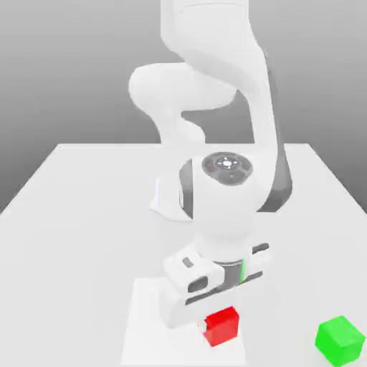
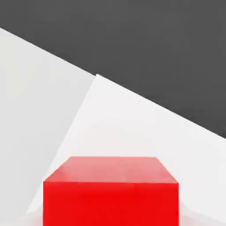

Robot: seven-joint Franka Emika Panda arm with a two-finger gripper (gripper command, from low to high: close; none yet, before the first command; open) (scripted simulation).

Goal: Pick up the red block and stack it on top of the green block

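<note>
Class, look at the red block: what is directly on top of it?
The arm's hand sits low above the red block, covering its back edge. The green block stands apart, with nothing on top.

Bright even light, soft faint shadows, no glare, sharp simulator render throughout

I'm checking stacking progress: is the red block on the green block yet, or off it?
Off it. In the exterior view the red block sits under the robot's hand, while the green block stands apart toward that view's right with nothing on top.
</note>
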